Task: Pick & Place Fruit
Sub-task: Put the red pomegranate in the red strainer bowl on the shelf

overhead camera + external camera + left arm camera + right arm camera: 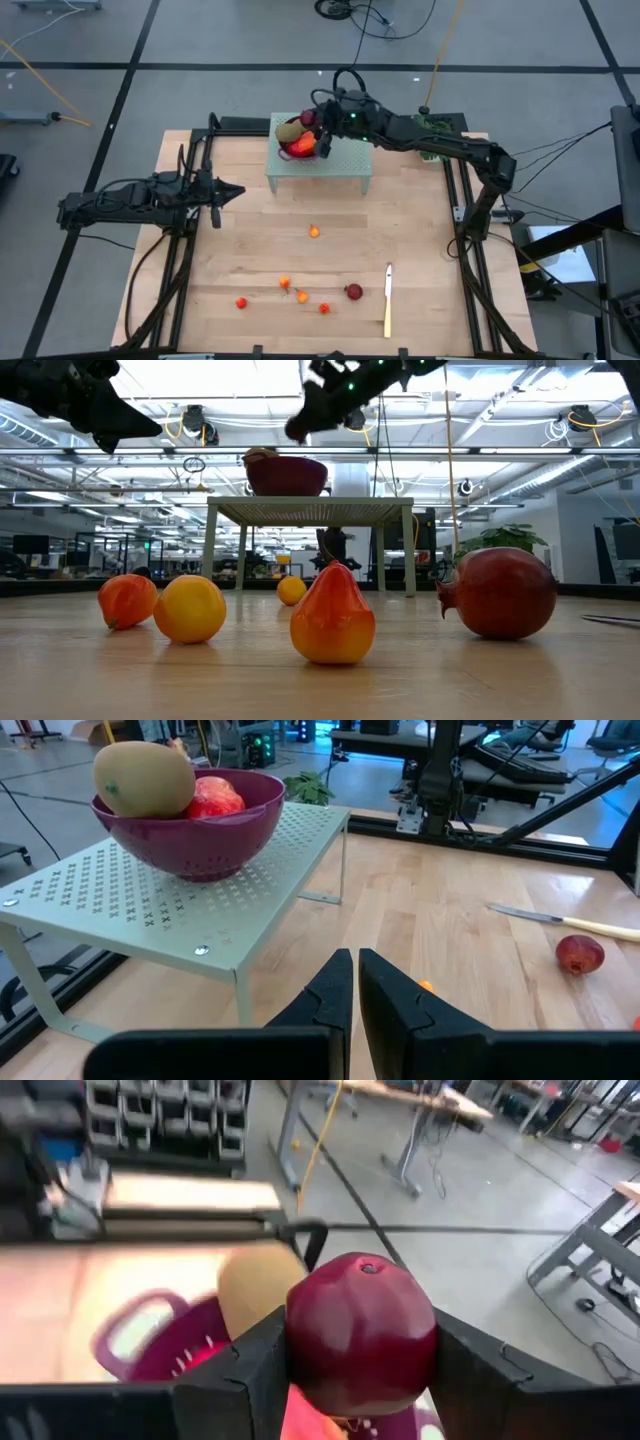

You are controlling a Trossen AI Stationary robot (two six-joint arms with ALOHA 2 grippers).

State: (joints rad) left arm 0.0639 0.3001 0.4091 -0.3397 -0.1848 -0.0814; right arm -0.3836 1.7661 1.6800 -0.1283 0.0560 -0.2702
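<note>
- A dark red round fruit [362,1332] sits clamped between the right gripper's [322,133] fingers, directly above the purple bowl [300,146].
- The bowl stands on a pale perforated rack [350,165] at the table's 12 o'clock edge.
- Loose fruit [303,296] lies toward 6 o'clock.
- The left gripper [232,191] waits at 9 o'clock, fingers nearly together, empty.

purple bowl [300,146] sits up on a little green rack [345,172], knife [388,299] lying near the table's [250,200] front edge
</note>
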